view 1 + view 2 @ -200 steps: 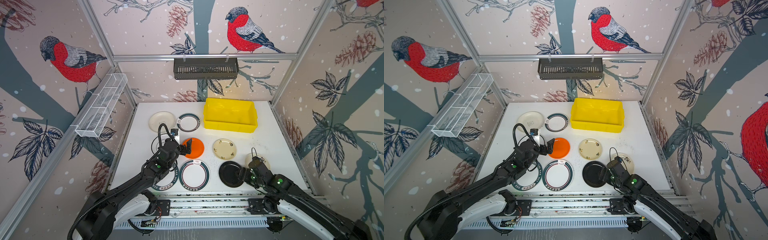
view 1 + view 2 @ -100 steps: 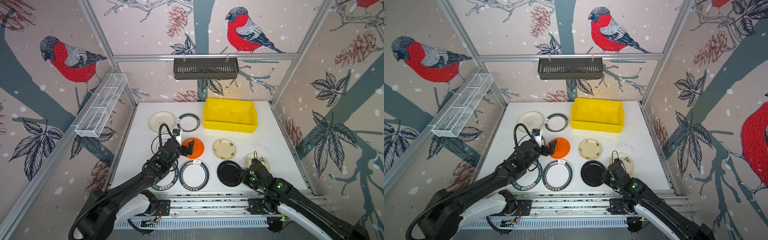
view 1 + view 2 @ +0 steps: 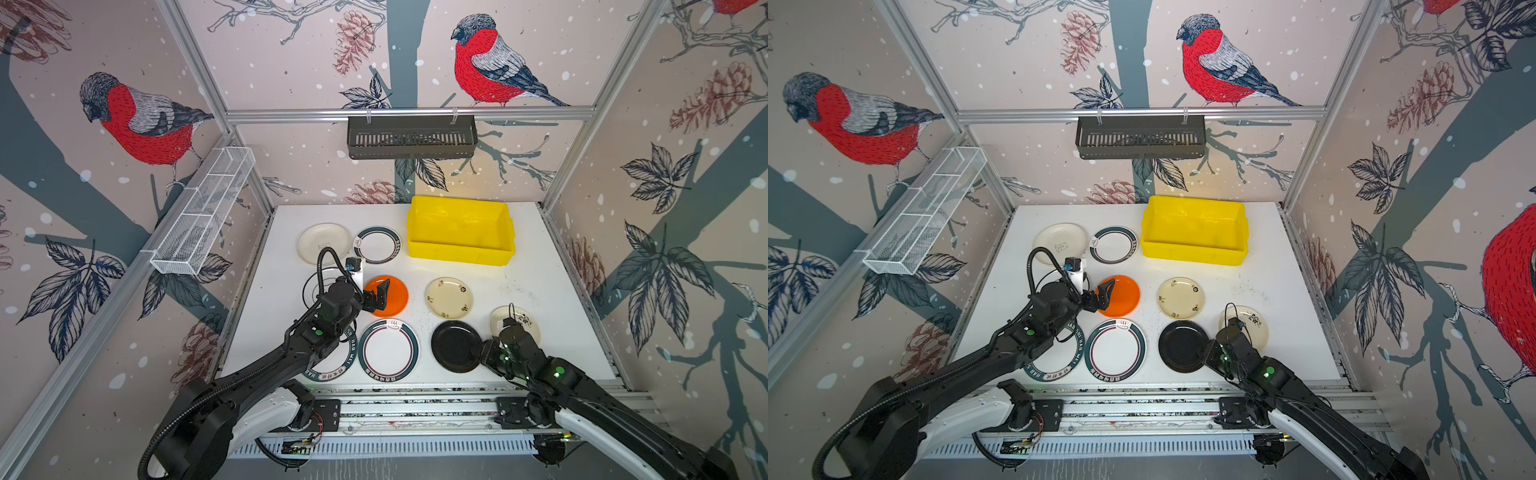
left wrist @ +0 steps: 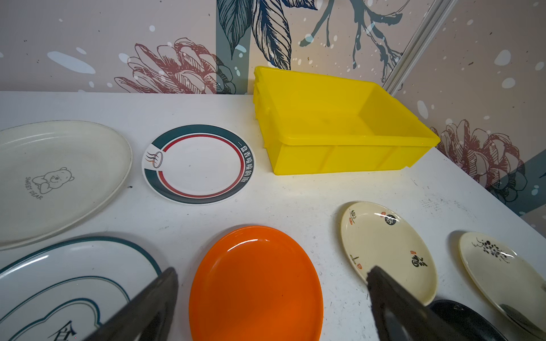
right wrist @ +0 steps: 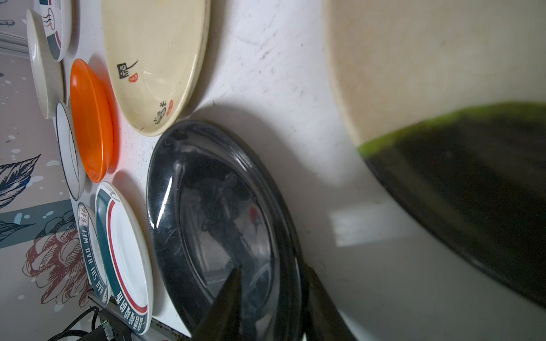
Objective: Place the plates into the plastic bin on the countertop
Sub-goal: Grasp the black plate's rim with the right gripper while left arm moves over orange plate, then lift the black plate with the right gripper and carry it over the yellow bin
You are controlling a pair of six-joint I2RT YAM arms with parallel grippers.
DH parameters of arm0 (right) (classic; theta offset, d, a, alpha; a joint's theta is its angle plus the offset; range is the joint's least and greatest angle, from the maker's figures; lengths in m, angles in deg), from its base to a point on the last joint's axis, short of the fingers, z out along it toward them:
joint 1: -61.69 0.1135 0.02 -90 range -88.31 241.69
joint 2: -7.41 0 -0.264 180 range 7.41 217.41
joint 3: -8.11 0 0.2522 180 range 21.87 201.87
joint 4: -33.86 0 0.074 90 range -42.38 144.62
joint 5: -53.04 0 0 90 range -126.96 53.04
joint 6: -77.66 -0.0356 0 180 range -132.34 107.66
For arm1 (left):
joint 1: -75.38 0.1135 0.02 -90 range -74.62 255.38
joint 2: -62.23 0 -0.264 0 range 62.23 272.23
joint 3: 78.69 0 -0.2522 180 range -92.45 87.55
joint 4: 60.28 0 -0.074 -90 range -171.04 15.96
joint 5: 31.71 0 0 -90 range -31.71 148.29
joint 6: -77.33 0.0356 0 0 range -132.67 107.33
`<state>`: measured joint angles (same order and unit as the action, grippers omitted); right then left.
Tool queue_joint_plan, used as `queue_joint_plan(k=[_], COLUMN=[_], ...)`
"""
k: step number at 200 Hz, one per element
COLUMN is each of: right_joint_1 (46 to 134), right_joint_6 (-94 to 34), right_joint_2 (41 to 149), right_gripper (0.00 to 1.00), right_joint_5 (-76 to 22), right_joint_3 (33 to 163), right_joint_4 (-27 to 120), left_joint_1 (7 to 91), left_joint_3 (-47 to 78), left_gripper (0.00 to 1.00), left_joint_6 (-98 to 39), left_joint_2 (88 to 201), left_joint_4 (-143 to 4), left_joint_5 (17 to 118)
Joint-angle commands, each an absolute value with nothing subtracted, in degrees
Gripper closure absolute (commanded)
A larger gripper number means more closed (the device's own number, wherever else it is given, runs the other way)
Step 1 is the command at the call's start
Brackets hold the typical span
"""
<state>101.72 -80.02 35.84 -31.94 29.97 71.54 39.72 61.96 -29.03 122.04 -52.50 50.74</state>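
The left gripper (image 3: 380, 296) hangs wide open, holding nothing, over the round orange plastic plate (image 3: 397, 297) at frame centre. The right gripper (image 5: 273, 270) has its narrowed fingers astride the rim of the glossy black round plate (image 3: 455, 345) at lower right. Whether they pinch it cannot be told. The bright yellow rectangular plastic bin (image 3: 459, 249) sits above centre on the white speckled countertop (image 3: 540, 282).

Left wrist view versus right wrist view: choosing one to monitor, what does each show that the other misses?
Only the left wrist: the yellow bin and the open left gripper. Only the right wrist: the right gripper straddling the rim of the black plate, plus the HAO WEI-lettered plate. Both: the orange plate, the black plate, the cream calligraphy plate.
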Motion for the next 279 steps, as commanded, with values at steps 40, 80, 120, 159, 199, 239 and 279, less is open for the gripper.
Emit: queue_joint_plan(k=[40, 80, 120, 159, 199, 239, 279], right_joint_1=[101.7, 101.7, 101.4, 100.9, 100.7, 100.5, 100.5], right_joint_6=[-81.0, -81.1, -81.2, -81.0, -80.9, -79.3, -76.8], right_joint_2=[36.4, 36.8, 36.7, 36.6, 35.4, 31.7, 32.9], right_gripper=[0.79, 0.87, 0.91, 0.97, 0.99, 1.0, 1.0], right_joint_5=[-35.2, -35.4, -35.4, -35.1, -35.1, -36.2, -38.1], right_joint_3=[29.1, 28.9, 28.2, 28.0, 28.5, 30.2, 34.1], right_joint_4=[72.9, 72.4, 72.3, 72.1, 72.0, 72.7, 73.6], left_joint_1=[39.7, 39.7, 39.7, 39.7, 39.7, 39.7, 39.7], left_joint_3=[62.0, 62.1, 62.1, 62.1, 62.3, 62.4, 62.5], left_gripper=[0.01, 0.02, 0.01, 0.01, 0.01, 0.01, 0.01], left_joint_6=[-29.5, -29.5, -29.3, -29.4, -29.5, -29.5, -29.5], left_joint_2=[122.8, 122.9, 123.1, 123.2, 123.2, 122.8, 122.4], left_joint_4=[-49.5, -49.5, -49.7, -49.8, -49.6, -49.6, -49.6], left_joint_5=[51.1, 51.2, 51.0, 50.9, 51.0, 51.1, 51.3])
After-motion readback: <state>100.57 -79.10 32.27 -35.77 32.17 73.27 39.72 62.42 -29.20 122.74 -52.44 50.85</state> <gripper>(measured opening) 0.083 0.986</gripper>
